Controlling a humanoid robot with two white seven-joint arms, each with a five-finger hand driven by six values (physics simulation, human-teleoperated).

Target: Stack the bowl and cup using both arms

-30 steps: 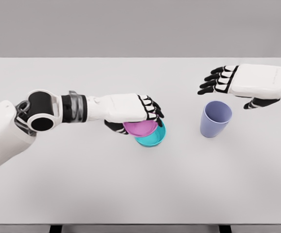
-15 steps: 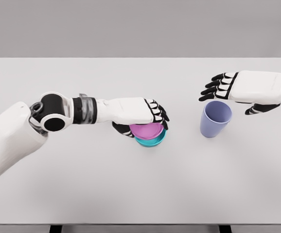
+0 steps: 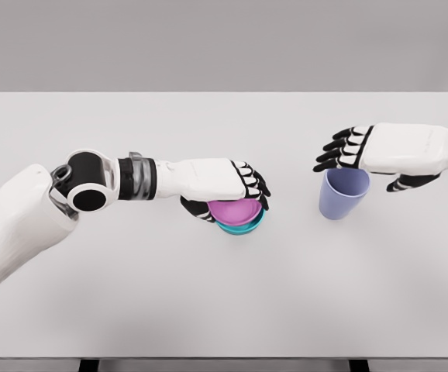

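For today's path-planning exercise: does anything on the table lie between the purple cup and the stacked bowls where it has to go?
Nothing visible does. Only bare white table lies between the purple cup and the pink bowl nested in the teal bowl. However, the left hand grips the pink bowl from above, covering the stack.

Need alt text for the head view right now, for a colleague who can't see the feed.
The left hand grips a pink bowl nested in a teal bowl on a white table. The right hand hovers, fingers spread, over an upright lavender cup.
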